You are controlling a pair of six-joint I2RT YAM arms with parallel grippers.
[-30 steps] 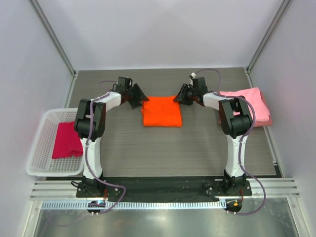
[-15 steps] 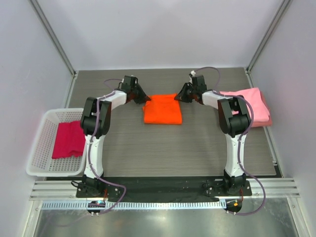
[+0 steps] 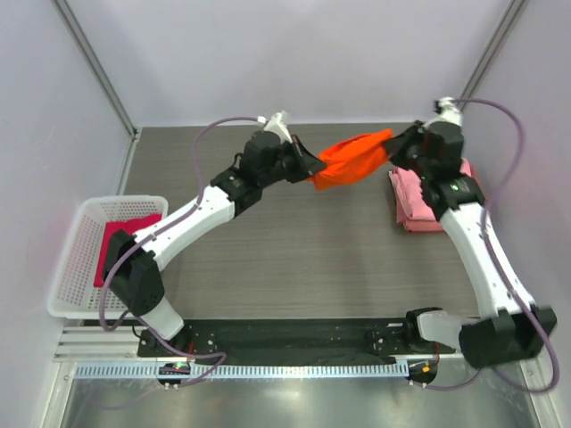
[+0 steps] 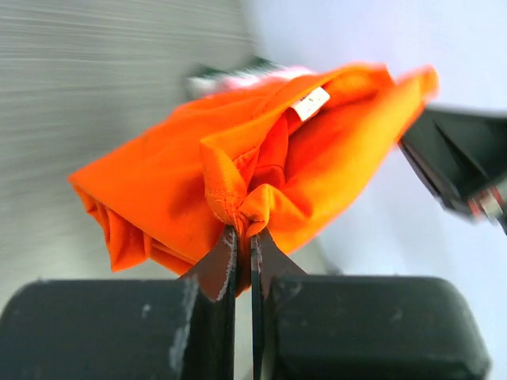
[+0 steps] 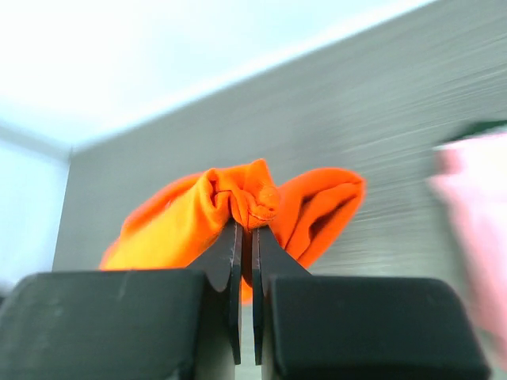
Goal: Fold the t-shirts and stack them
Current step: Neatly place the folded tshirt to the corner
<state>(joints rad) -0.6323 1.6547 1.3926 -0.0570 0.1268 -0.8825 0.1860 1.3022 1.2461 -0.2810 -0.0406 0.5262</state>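
Shirts, near to far: crimson one (image 3: pixel 120 245) sits in basket (image 3: pixel 67 267) at near left, and I'm not touching it. Pink stack (image 3: pixel 419 203) lies on table (image 3: pixel 294 259) at right, a bit farther back. Farthest is orange shirt (image 3: pixel 352 159), up in the air and clear of the table. It's strung btwn my two grippers, with its right end near the pink stack's far left corner.

L gripper (image 4: pixel 243 237) is pinched tight on orange shirt's left side, w/ a bunched hem right at my tips. R gripper (image 5: pixel 246 229) is clamped the same way on the right side, cloth puckered btwn the fingers. Neither has any gap to speak of.

What changed: a sec ago orange shirt lay flat and folded at far centre, w/ both grippers open at its far corners. Since then both have closed on it, lifted it and swung it right. Now it sags in a loose bundle, not a neat rectangle.

My read: folding on this one is done and I'm on the carry to the stack. Next it prob. goes down on the pink stack. Risk is the fold coming undone while it hangs, so I'd keep both ends level and taut and lay it down flat before letting go. Crimson one is left to do.
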